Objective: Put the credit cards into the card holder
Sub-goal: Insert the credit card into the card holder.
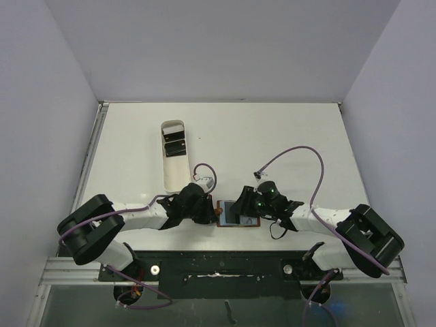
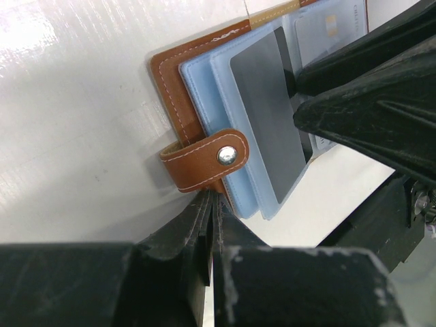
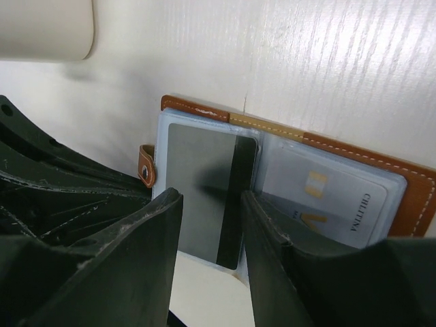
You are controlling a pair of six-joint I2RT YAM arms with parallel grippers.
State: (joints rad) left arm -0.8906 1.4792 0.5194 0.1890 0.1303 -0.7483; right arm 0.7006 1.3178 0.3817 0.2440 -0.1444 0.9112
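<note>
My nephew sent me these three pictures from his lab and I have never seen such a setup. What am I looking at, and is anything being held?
Two robot arms are bolted to a white table, seen from overhead; the other two pictures come from cameras on their wrists. An open brown wallet lies between them, a grey card tucked in its pocket. The left gripper is shut at the wallet's edge by the snap tab, apparently pinning it. The right gripper stands open over the card, holding nothing. Farther back, a long white tray holds more dark cards.
</note>
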